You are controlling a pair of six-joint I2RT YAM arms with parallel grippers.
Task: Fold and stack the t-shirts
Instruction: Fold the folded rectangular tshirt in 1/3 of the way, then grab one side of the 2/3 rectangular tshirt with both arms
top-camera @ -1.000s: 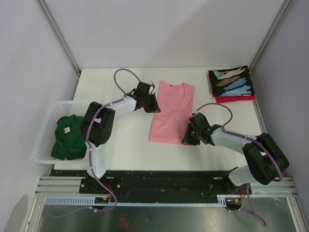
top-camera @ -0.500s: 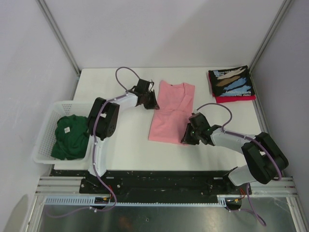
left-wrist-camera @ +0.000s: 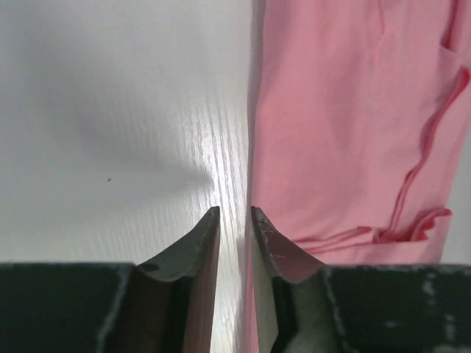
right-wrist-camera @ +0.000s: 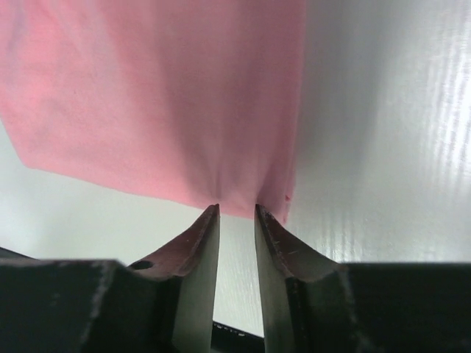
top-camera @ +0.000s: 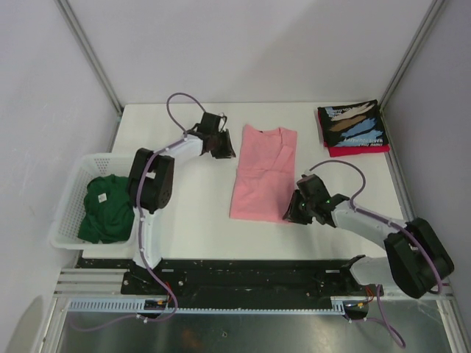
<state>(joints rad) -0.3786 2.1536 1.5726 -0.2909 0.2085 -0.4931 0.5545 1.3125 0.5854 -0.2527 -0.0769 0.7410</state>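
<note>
Bright, even overhead light, with glare in the wrist views.
The white counter [top-camera: 199, 213] was lit evenly from above, and the arm shadows were faint and soft. Ahead of the left hand [left-wrist-camera: 235, 212] a glare streak crossed the counter beside a broad grey shadow. The pink t-shirt [right-wrist-camera: 162, 95] looked soft-focused close up.

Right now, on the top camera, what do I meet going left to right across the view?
White basket holding green t-shirt → left claw → pink t-shirt → black printed t-shirt stacked on red t-shirt.
</note>
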